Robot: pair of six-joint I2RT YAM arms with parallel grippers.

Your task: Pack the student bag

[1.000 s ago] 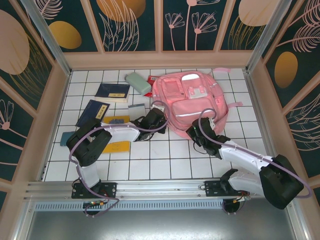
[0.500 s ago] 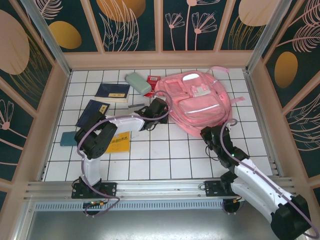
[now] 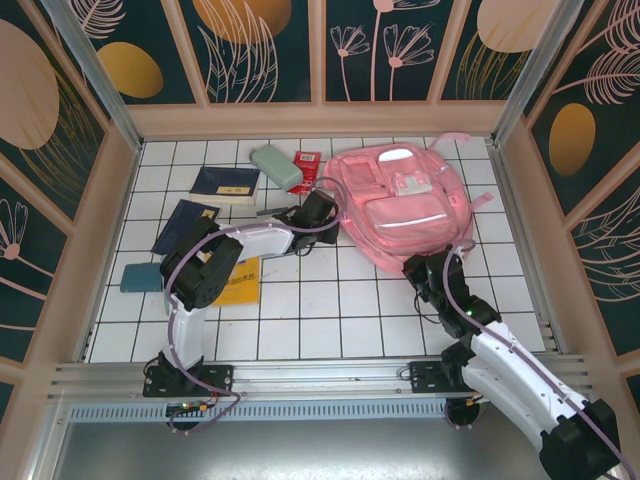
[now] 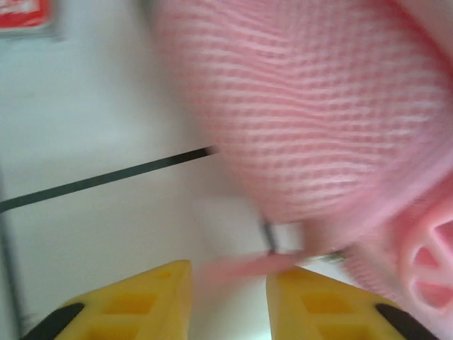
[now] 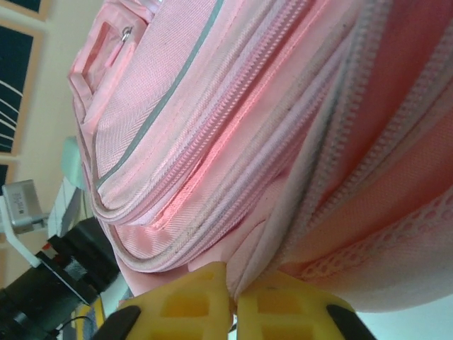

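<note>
The student bag is a large pink backpack lying front-up on the white tiles at the back right. In the right wrist view its zips and a grey strip fill the frame. My right gripper is at the bag's near edge; its yellow fingers are shut on a fold of pink fabric beside a zip. My left gripper is at the bag's left edge. Its fingers stand apart, and a thin blurred pink strip crosses between the tips below the pink mesh.
Left of the bag lie a green pencil case, a red packet, two dark blue books, a yellow book and a small blue-grey item. Patterned walls close in the tiled floor.
The bag has slid right and toward the back and turned a little, with the right gripper holding its near edge. The left gripper moved up along the bag's left side.
</note>
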